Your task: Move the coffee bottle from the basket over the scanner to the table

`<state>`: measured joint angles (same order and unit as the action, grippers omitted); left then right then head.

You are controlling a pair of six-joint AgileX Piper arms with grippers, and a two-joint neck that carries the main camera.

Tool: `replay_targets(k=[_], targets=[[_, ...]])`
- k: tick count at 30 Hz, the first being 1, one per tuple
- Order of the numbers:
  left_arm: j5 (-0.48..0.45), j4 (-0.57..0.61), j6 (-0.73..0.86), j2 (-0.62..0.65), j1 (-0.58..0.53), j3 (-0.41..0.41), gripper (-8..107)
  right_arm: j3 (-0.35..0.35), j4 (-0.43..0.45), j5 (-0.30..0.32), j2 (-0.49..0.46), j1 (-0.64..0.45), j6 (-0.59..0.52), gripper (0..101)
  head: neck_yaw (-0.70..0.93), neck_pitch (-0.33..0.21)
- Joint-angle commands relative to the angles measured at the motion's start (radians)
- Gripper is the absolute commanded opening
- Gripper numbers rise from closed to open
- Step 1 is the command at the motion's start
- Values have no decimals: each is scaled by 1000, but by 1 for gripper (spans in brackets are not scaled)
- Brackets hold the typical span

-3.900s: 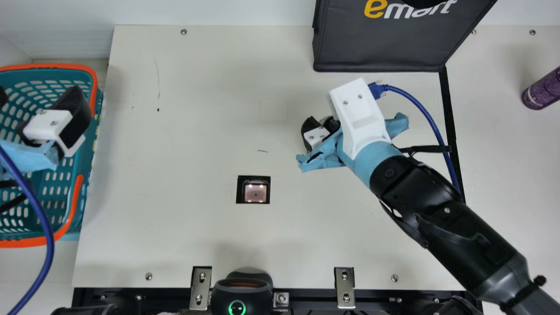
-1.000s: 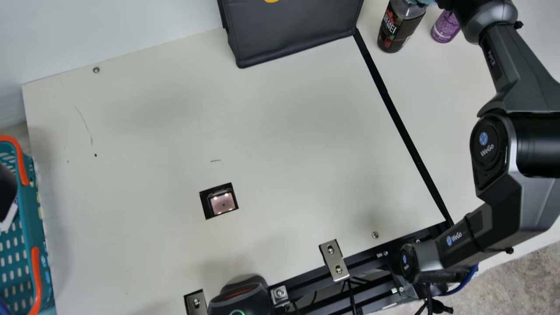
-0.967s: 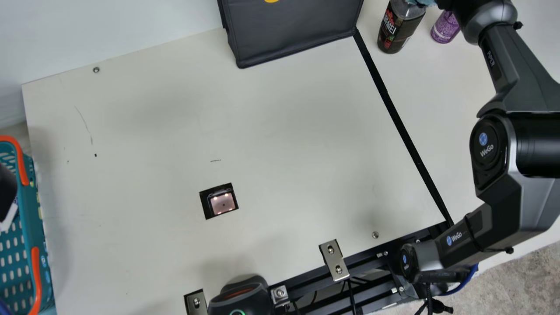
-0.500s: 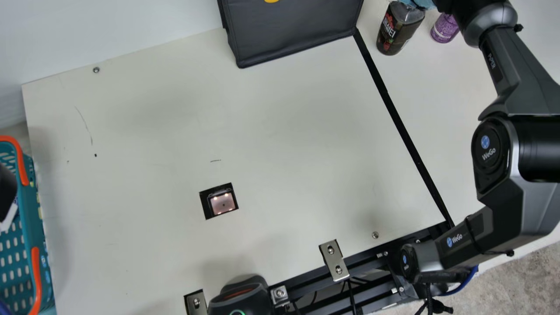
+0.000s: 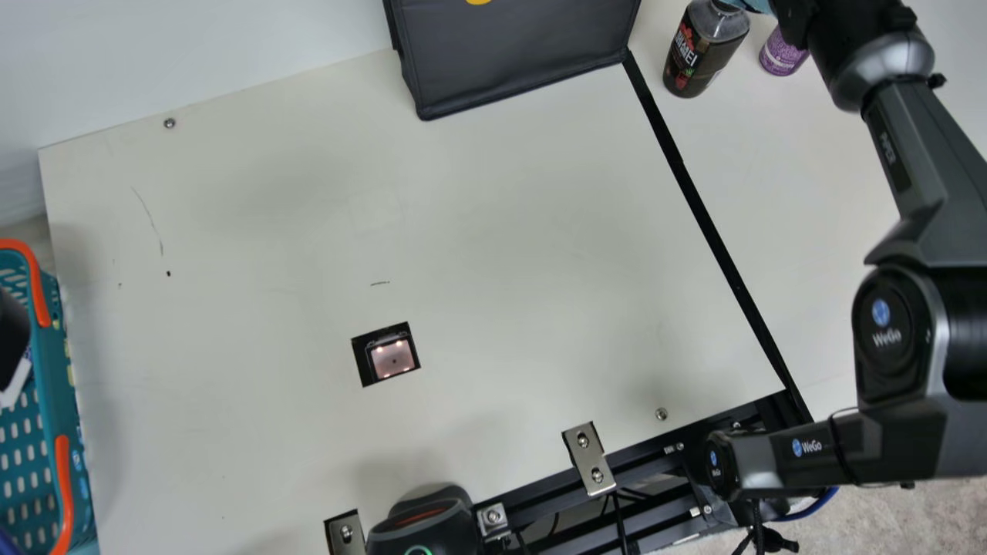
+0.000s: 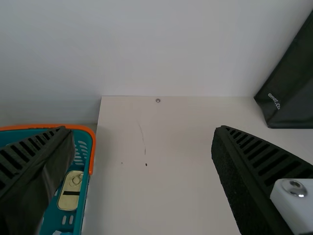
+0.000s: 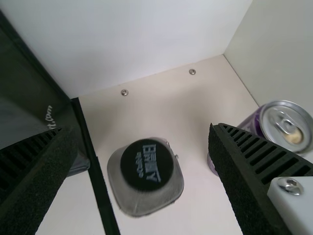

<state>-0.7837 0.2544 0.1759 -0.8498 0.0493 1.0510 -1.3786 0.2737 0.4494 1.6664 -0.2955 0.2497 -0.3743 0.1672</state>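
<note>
Well, the main view shows the coffee bottle [image 5: 703, 54] dark-labelled and upright on the surface [image 5: 501, 231], between one and two o'clock from the scanner [image 5: 392, 358]; the right wrist view gives its black cap [image 7: 146, 164], the right jaws [image 7: 141, 128] released near it. The left jaws [image 5: 11, 331], also parted, are beside the basket [image 5: 58, 370], toward nine o'clock.

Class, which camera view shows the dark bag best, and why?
The main view: the dark bag shows its broad face and both lower corners there. The left and right wrist views each catch just part of it, at the picture's edge.
</note>
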Motion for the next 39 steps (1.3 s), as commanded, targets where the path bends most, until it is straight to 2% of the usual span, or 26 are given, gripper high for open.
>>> replay_targets(k=[1, 11, 20, 21, 22, 36, 39], targets=[[0, 0, 0, 0, 0, 0, 90, 29, 4, 13, -64, 12, 12, 95, -2, -29], [0, 0, 0, 0, 0, 0, 90, 130, -2, 159, -327, 100, 46, 95, -2, -29], [0, 0, 0, 0, 0, 0, 90, 183, 15, 308, -556, 207, 84, 95, -2, -29], [0, 0, 0, 0, 0, 0, 90, 180, 9, 280, -494, 188, 79, 95, -2, -29], [-17, -9, -7, 4, -3, 6, 90, 183, 3, 314, -535, 204, 70, 95, 21, -29], [-262, -140, -107, 57, -47, 93, 90, 171, -140, 559, -746, 260, -104, 95, 347, -29], [-315, -168, -129, 69, -57, 112, 90, 168, -171, 612, -791, 272, -142, 95, 347, -29]])
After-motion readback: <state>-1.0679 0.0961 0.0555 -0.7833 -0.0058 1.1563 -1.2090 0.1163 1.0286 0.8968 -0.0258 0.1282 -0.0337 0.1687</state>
